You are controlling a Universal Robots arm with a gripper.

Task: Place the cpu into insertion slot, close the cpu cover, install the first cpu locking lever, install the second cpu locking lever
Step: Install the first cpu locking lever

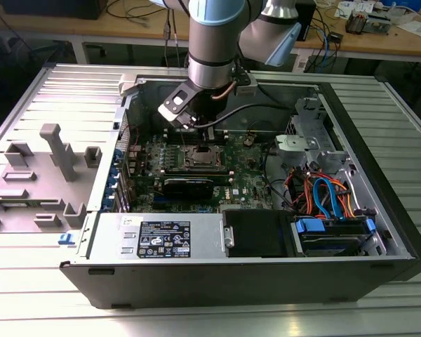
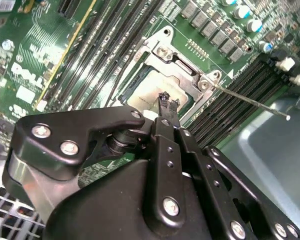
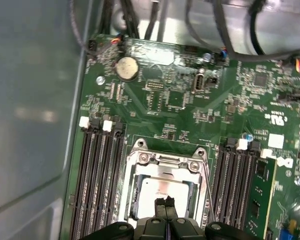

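**Closed gripper poised over seated cpu in open computer case**

From my remote station I see the robot arm [image 1: 214, 42] reaching down into the open computer case [image 1: 231, 281], which lies on its side on a ribbed metal table [image 1: 196, 319]. The gripper [image 3: 164, 204] hangs right above the processor socket near the middle of the green motherboard [image 3: 180, 100]. Its 2 black fingertips [image 2: 167, 101] are pressed together with nothing between them. I cannot tell whether they touch the chip below.

The cpu [image 3: 157, 189] sits in the socket, its pale metal top facing up just under the fingertips. The cpu cover [image 3: 165, 170] lies around it as a silver frame, and the chip shows through its square window. I cannot tell whether the cover is locked down.

In the second wrist view, 1 thin metal lever [image 2: 250, 102] sticks out from a corner of the socket, its free tip out past the dark memory slots [image 2: 230, 105]. In the first wrist view those slots run in 2 banks, 1 on either side of the socket, and a round coin battery [image 3: 126, 68] sits well apart from it near the board's edge.

In the exterior view, orange and blue cables [image 1: 323, 193] bunch inside the case at the exterior view's right, and grey fixture blocks [image 1: 59, 151] stand on the table at the exterior view's left.
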